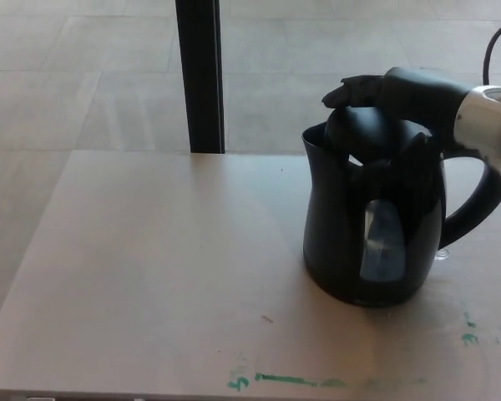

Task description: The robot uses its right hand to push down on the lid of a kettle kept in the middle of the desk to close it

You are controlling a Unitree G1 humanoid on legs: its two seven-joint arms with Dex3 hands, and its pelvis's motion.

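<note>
A black electric kettle (376, 221) with a water window stands right of the desk's middle, handle to the right. Its domed lid (367, 134) sits slightly raised above the rim, tilted up toward the spout side. My right hand (397, 96) reaches in from the right and lies on top of the lid, fingers spread over it and holding nothing. My left hand does not show.
The pale desk (150, 267) has green marker marks (292, 380) along its front edge. A black post (200, 75) rises behind the desk's far edge. Tiled floor lies beyond.
</note>
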